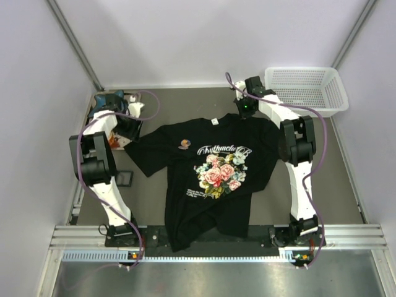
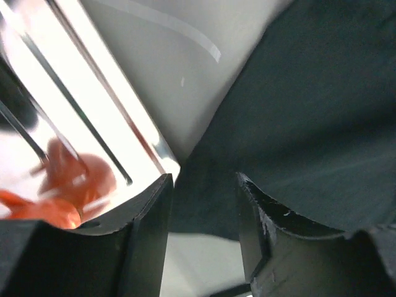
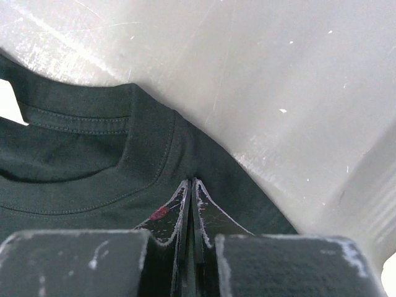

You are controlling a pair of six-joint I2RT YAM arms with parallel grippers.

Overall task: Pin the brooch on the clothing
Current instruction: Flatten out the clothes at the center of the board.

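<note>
The clothing (image 1: 185,204), a black T-shirt with a rose print, lies flat in the middle of the table. The brooch (image 1: 184,146), small, round and pale pink, rests on its left chest. My left gripper (image 1: 132,128) is at the tip of the left sleeve. In the left wrist view it (image 2: 204,179) is open, with the sleeve's black cloth (image 2: 322,124) just beyond the tips and nothing between them. My right gripper (image 1: 245,110) is at the right shoulder beside the collar. The right wrist view shows it (image 3: 190,180) shut, pinching a small fold of the shirt (image 3: 74,185).
A white mesh basket (image 1: 306,90) stands at the back right. At the back left sits a blue dish (image 1: 108,102). A clear packet with something orange (image 2: 62,185) lies by the left sleeve. A black square box (image 1: 124,179) is beside the left arm.
</note>
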